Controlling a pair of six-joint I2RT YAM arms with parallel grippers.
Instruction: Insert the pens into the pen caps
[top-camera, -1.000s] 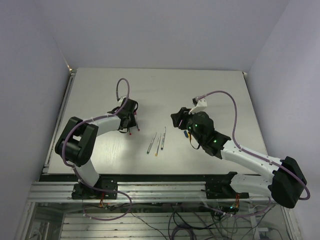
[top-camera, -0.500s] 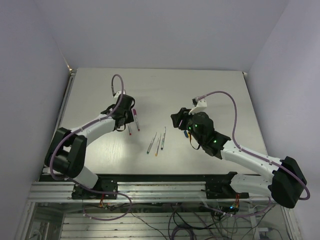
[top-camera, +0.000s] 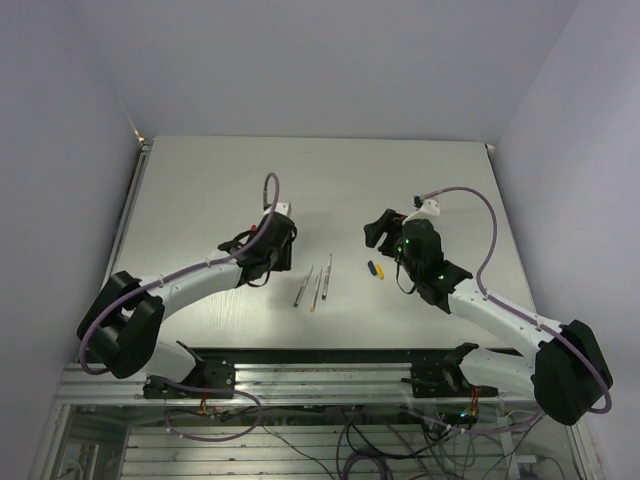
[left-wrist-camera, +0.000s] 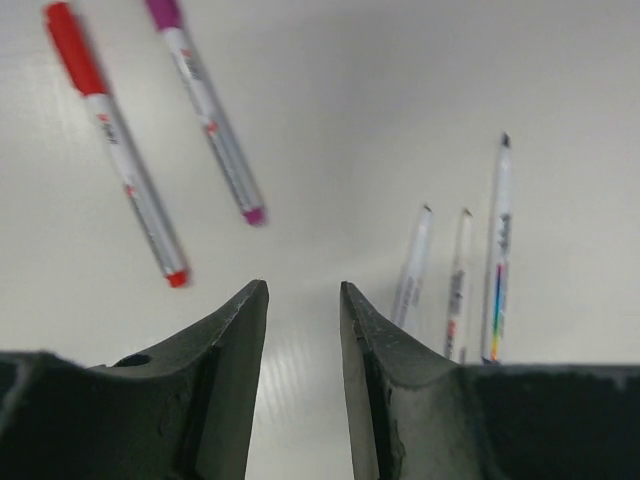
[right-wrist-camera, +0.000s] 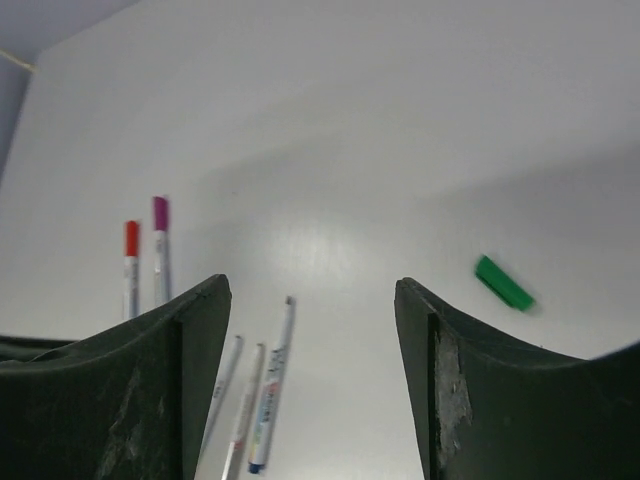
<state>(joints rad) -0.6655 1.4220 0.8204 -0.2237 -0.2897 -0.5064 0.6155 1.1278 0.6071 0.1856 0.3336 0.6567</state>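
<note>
Left wrist: I see my left fingers (left-wrist-camera: 255, 305) slightly apart, empty — capped red pen (left-wrist-camera: 120, 150) and magenta pen (left-wrist-camera: 210, 120) ahead. My right fingers (right-wrist-camera: 210, 310) gape wide, holding nothing.

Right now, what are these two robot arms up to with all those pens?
They are putting caps on marker pens. The red pen and the magenta pen lie capped in front of the left gripper. Three uncapped pens lie side by side between the arms, and a green cap lies loose ahead of the right gripper. Both grippers are open and hold nothing at this moment.
</note>
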